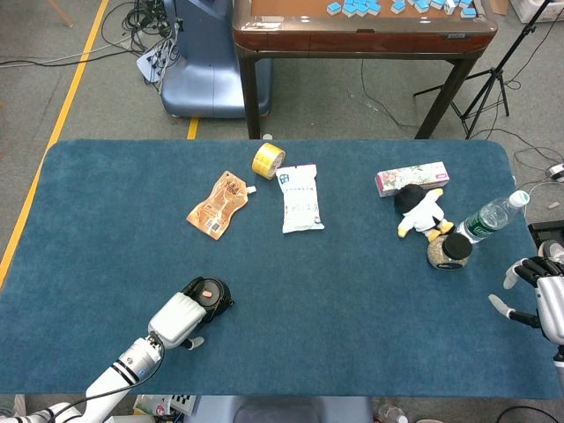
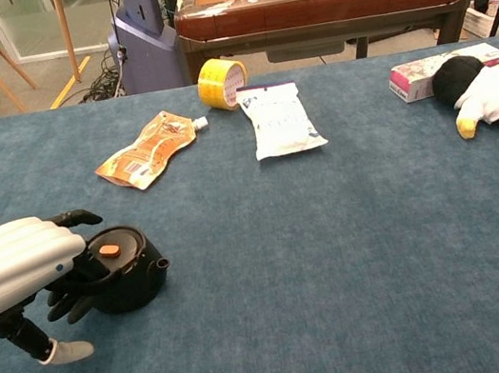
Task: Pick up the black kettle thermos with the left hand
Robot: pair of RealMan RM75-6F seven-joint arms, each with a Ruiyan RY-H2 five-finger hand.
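While the black kettle thermos [image 2: 124, 268] stands upright near the front left edge of the blue surface [image 2: 339, 258], the left robot hand [image 2: 27, 269] reaches over it from the left. Its dark fingers [image 2: 71, 300] curl against the thermos's near side and 1 finger lies beside the lid, which carries a small orange button. The pictures do not settle whether the grasp is closed, and the thermos base sits on the cloth. From the head view the same hand [image 1: 179, 317] covers the thermos [image 1: 210, 293] on its near-left side.

At the far right edge the right robot hand [image 1: 539, 295] hangs beside the surface, released, fingers spread and holding nothing.

Farther back lie an orange pouch [image 2: 144, 150], a yellow tape roll [image 2: 217, 84] and a white packet [image 2: 281, 119] close together. To the right sit a pink box [image 1: 411, 177], a plush penguin [image 1: 421, 211], a round jar [image 1: 449, 250] and a water bottle [image 1: 492, 214] standing upright.
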